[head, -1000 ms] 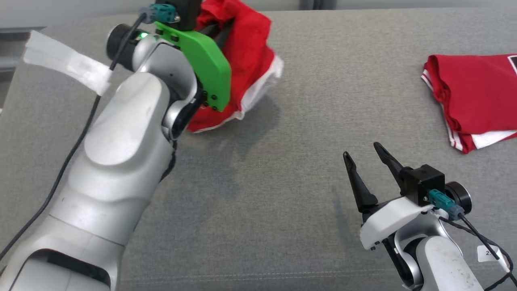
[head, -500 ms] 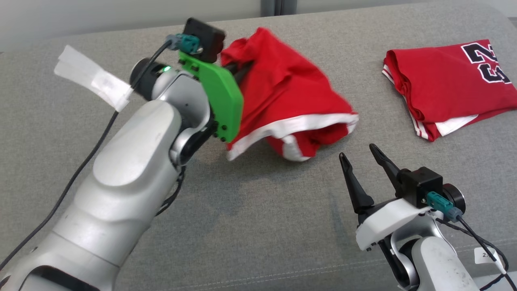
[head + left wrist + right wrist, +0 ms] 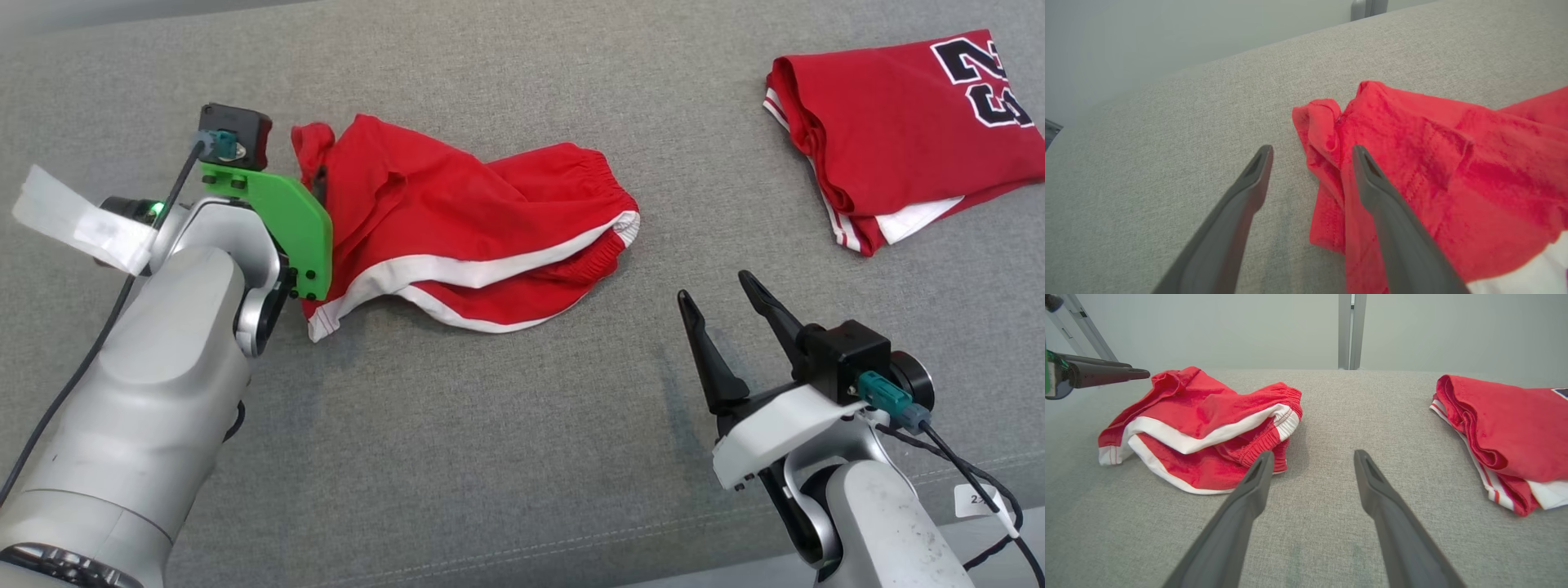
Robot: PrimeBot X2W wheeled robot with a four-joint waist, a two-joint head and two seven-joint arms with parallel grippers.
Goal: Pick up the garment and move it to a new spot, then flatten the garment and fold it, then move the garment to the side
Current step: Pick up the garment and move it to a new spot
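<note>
Red shorts with white trim (image 3: 473,237) are lying crumpled mid-way along the grey fabric cushion (image 3: 522,425), and nothing's holding them. Left gripper (image 3: 1311,150) is spread wide at their edge, and the right gripper (image 3: 716,287) is wide too, empty, nearby. Looks like the move step's done. Flattening's next, so grab two corners and pull apart.

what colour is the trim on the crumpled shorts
White trim on the red shorts, clearest in the right wrist view.

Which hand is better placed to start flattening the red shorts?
Probably left. The left hand stands open at the bunched edge of the shorts; the right hand hovers open, apart from them.
</note>
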